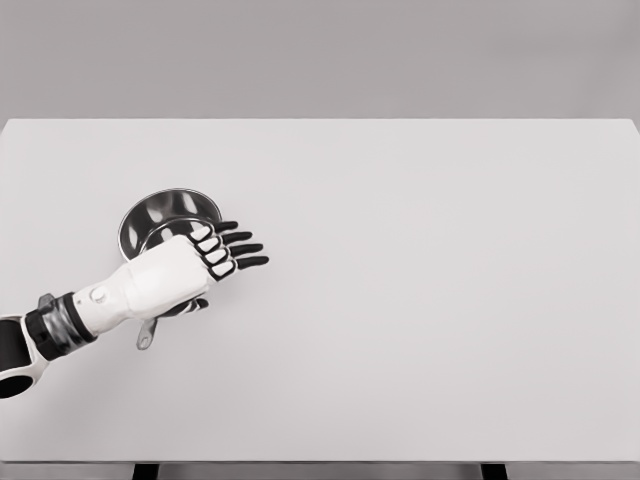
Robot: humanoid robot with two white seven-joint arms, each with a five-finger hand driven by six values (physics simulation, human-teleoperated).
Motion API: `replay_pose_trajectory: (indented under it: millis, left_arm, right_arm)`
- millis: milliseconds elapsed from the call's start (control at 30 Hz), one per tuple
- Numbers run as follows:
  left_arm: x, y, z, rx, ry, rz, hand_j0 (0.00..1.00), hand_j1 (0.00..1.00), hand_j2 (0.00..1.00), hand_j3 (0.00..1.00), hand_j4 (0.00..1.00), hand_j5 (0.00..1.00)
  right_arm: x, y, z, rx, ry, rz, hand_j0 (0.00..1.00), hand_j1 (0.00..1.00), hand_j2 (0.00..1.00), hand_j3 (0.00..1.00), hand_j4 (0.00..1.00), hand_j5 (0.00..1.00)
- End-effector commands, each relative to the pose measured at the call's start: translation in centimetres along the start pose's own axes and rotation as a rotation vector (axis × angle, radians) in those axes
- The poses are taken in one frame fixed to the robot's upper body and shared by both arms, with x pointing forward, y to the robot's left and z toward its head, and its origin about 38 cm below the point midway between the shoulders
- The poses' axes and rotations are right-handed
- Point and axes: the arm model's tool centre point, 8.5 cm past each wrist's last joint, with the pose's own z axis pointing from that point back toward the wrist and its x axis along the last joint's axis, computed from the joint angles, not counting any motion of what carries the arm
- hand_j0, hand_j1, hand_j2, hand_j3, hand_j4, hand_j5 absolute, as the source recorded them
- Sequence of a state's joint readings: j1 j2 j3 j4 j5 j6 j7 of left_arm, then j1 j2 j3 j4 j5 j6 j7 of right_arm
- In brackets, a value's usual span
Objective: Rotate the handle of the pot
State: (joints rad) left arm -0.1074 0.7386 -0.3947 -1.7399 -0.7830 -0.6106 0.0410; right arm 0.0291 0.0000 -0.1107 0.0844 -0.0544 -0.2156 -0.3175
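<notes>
Contact with the handle is the step I judge myself to be in, not the turn itself. My left hand (pixel 205 262) lies over the near rim of the pot (pixel 165 215), fingers (pixel 245 249) stretched toward the right edge of the surface (pixel 450 300) and holding nothing that I can see — loose and extended rather than clenched. The pot is a small steel one, sitting in the left part of the surface, roughly midway between the far and near edges, its bowl open upward and half hidden by my knuckles. Its handle (pixel 146 335) pokes out from under my palm toward the near-left corner; only the tip with its hanging hole shows, so I cannot tell whether my palm or thumb presses on the shaft or merely hovers above it. For the next move I reckon I need a firm bearing on that shaft, either fingers curled round it or the side of the hand set against it, then a sweep about the pot's centre so the bowl spins in place rather than slides. A push too near the bowl would likely shove the whole pot. Nothing else stands near the pot — the only obstruction is my own forearm, which lies close beside the handle. My right arm is out of sight.
</notes>
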Motion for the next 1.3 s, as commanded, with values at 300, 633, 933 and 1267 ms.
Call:
replay_pose_trajectory:
  millis: [300, 633, 933, 1267]
  left_arm:
    - [-0.1, 0.11, 0.1, 0.005, 0.004, 0.004, 1.0, 1.0, 1.0, 1.0, 1.0, 1.0]
    - [-0.14, 0.15, 0.11, 0.006, 0.005, 0.003, 1.0, 1.0, 1.0, 1.0, 1.0, 1.0]
    - [-0.08, 0.15, 0.12, 0.007, 0.004, 0.003, 1.0, 1.0, 1.0, 1.0, 1.0, 1.0]
    - [-0.88, 0.81, 0.79, 0.009, 0.027, -0.015, 1.0, 1.0, 1.0, 1.0, 1.0, 1.0]
  right_arm:
    - [0.08, 0.02, -0.01, 0.0, 0.0, -0.002, 1.0, 1.0, 1.0, 1.0, 1.0, 1.0]
    - [0.01, 0.0, 0.0, 0.0, 0.0, -0.001, 1.0, 1.0, 1.0, 1.0, 1.0, 1.0]
    - [0.1, 0.01, -0.01, 0.0, -0.002, -0.001, 1.0, 1.0, 1.0, 1.0, 1.0, 1.0]
    - [0.1, 0.01, -0.01, 0.0, -0.002, -0.001, 1.0, 1.0, 1.0, 1.0, 1.0, 1.0]
